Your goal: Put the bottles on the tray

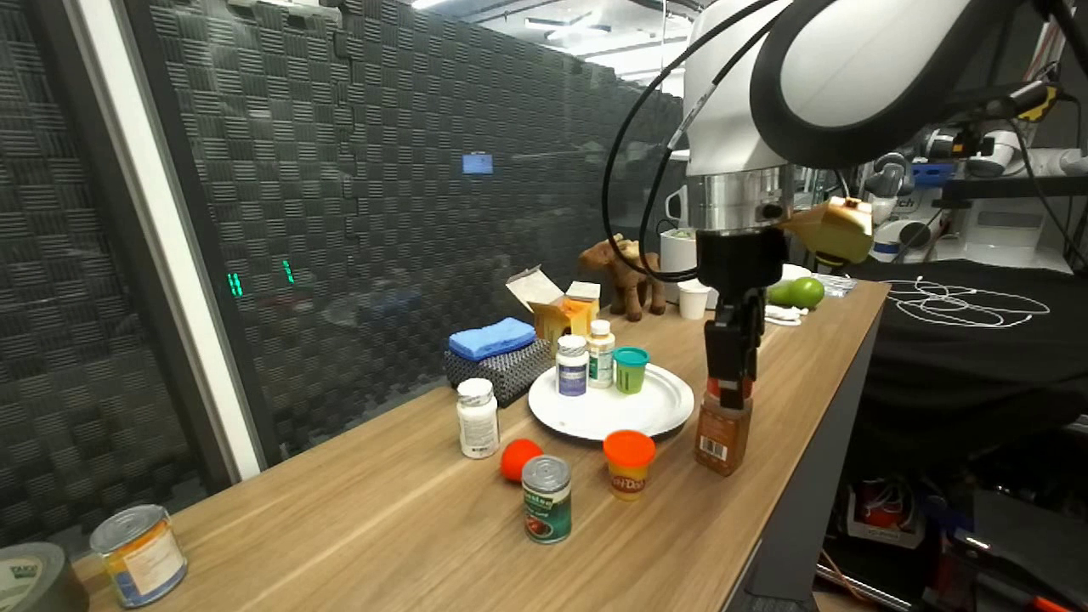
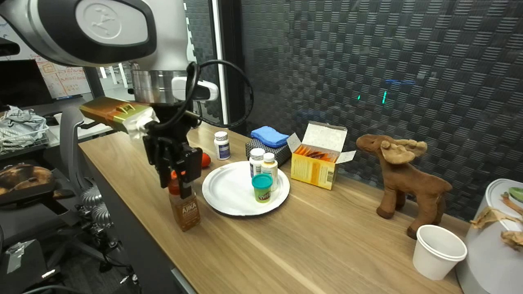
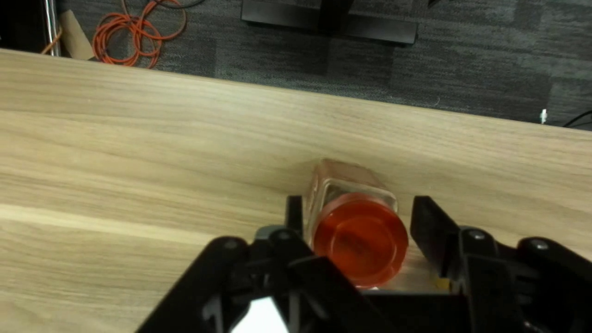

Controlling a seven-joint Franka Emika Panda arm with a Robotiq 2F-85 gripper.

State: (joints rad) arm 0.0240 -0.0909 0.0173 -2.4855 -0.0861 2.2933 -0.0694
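Bottles (image 1: pixel 572 367): in an exterior view we see two on the tray (image 1: pixel 586 418), w/ a white bottle (image 1: pixel 478 422) off it. In an exterior view the brown bottle (image 2: pixel 188 214) is on the counter (image 2: pixel 261 241) near the tray. Wrist view: gripper (image 3: pixel 359 215) apart, slim gap ea. side of the red lid (image 3: pixel 361 243). Prob. part done, we'd say; brown & white left, min.

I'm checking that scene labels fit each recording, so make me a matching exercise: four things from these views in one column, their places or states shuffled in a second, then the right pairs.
Things:
1. Red-lidded jar
2. Teal-lidded tub
3. Blue folded item
4. Yellow box

Places or states:
A. on the white tray
B. flaps open
C. between the jaws of the claw
D. on a dark patterned box

Right pairs: 1-C; 2-A; 3-D; 4-B
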